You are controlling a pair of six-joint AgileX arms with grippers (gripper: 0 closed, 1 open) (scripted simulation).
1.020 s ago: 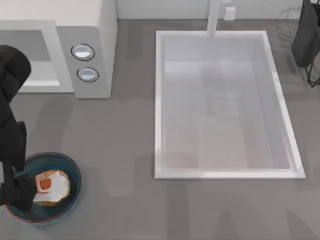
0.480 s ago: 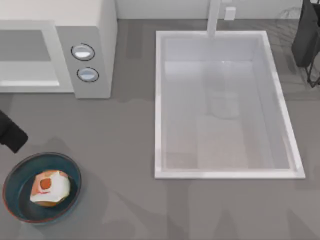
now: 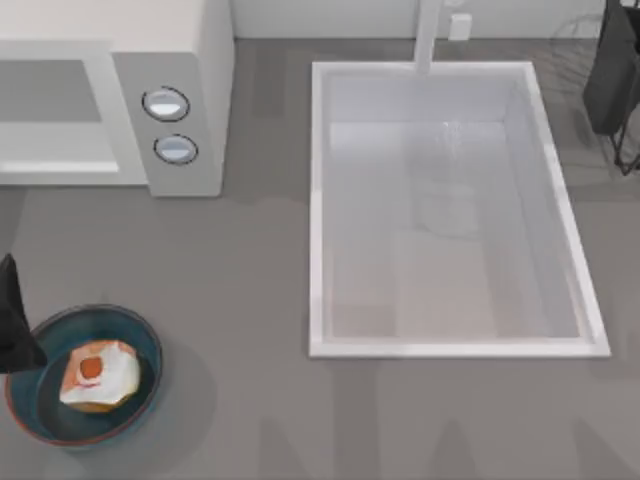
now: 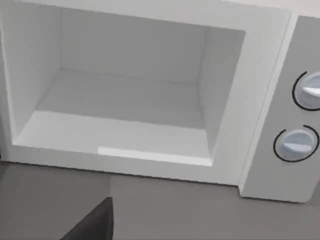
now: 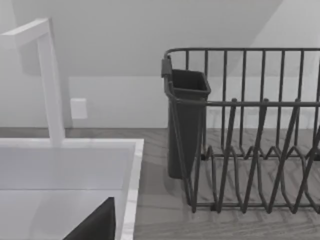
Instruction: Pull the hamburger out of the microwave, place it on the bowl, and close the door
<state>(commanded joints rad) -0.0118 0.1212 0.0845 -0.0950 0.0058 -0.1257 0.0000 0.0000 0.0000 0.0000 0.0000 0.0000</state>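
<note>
The hamburger (image 3: 98,376), white-topped with an orange-red spot, lies inside the dark-blue bowl (image 3: 146,340) at the table's front left. Nothing holds it. The off-white microwave (image 3: 180,60) stands at the back left, its two knobs (image 3: 166,104) facing front. In the left wrist view the microwave's cavity (image 4: 125,105) is open and bare, with the knobs (image 4: 296,144) beside it. A dark part of my left arm (image 3: 14,322) shows at the left edge, just beside the bowl's rim. A dark piece of the left gripper (image 4: 95,226) lies low in the left wrist view.
A large white sink basin (image 3: 450,210) with a faucet (image 3: 428,35) takes up the middle and right. A dark wire dish rack (image 5: 260,150) with a utensil cup (image 5: 186,125) stands at the back right. Bare grey counter (image 3: 240,300) lies between bowl and sink.
My left arm has drawn off the bowl toward the left edge, leaving the hamburger lying in the bowl. The hamburger and bowl have not shifted.
</note>
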